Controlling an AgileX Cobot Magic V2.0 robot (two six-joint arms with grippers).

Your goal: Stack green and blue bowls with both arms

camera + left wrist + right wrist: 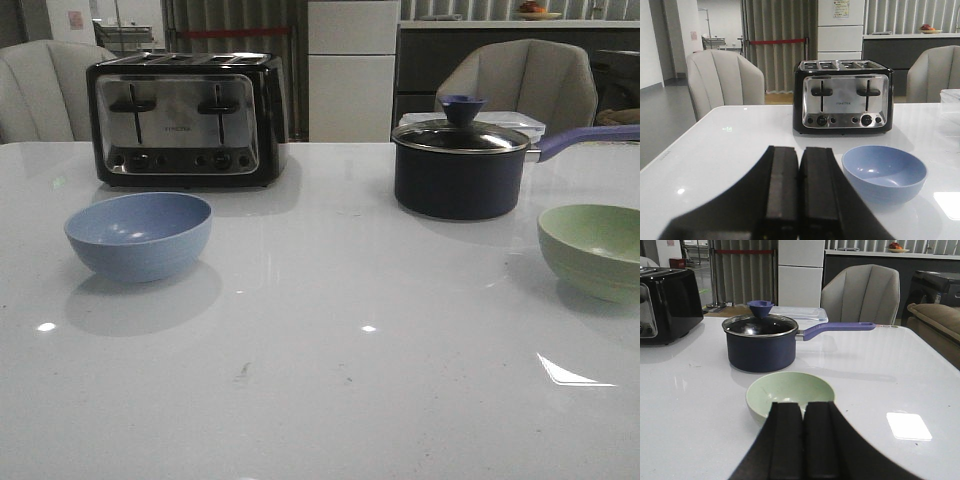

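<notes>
- The white glossy desk (320, 400) carries five things, two toward its left side and three toward its right.
- The left hand (799, 200) shows only in its own wrist view: its two black fingers are pressed together with just a thin seam between them, and they grip nothing.
- The blue bowl (139, 235) stands upright and empty on the left part of the desk, nearer the front edge than the toaster; in the left wrist view it (884, 172) lies just beyond the hand and to one side of it, apart from the fingers.
- The black and chrome toaster (187, 118) stands behind the blue bowl, near the back edge of the desk on the left.
- The dark navy saucepan (460, 165) with its glass lid on sits right of centre toward the back edge, its purple handle (590, 137) pointing at the right edge.
- The green bowl (596, 250) stands upright at the right edge of the desk, in front of the saucepan and partly cut off in the front view.
- The right hand (802, 440) has its fingers together too, empty, directly before the green bowl (790, 395), whose near rim they hide.
</notes>
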